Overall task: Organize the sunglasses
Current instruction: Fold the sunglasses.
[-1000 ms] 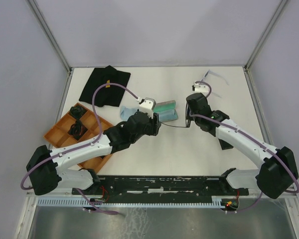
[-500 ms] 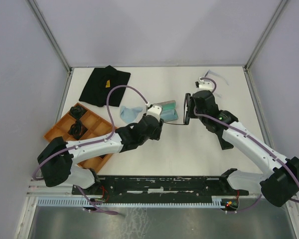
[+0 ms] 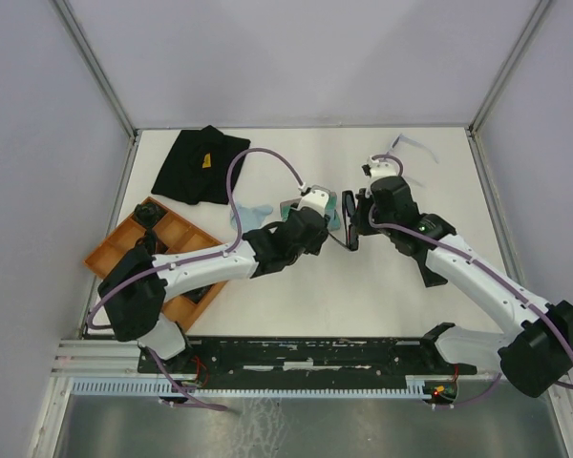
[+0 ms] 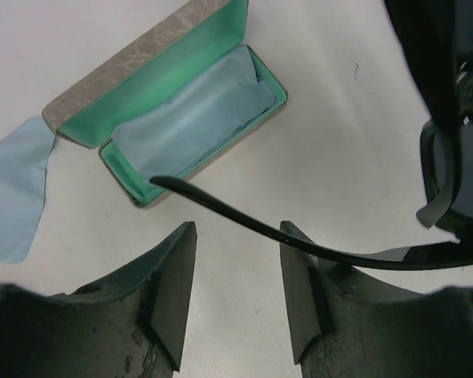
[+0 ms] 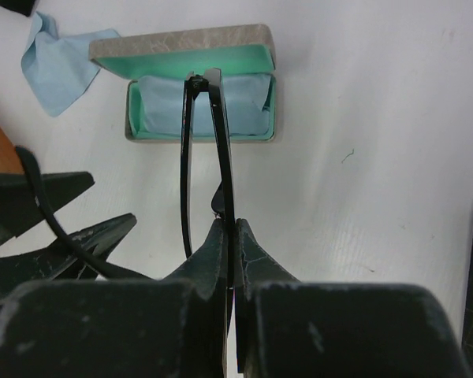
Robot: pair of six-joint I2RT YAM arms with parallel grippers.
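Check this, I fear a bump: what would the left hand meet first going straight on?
Likely the temple of the black sunglasses, crossing just ahead of the open left hand; the case lies beyond. Depth unclear.

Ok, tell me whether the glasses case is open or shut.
Open: the case has its lid swung back, green lining bared, a light blue cloth inside.

I am looking at the sunglasses point(image 5: 222, 150), whose frame is showing glossy black. The case point(image 4: 138, 63) is showing a mottled grey outside and a mint green lining. The cloth point(image 4: 193, 118) inside is looking light blue, and the tray point(image 3: 113, 250) is looking orange.
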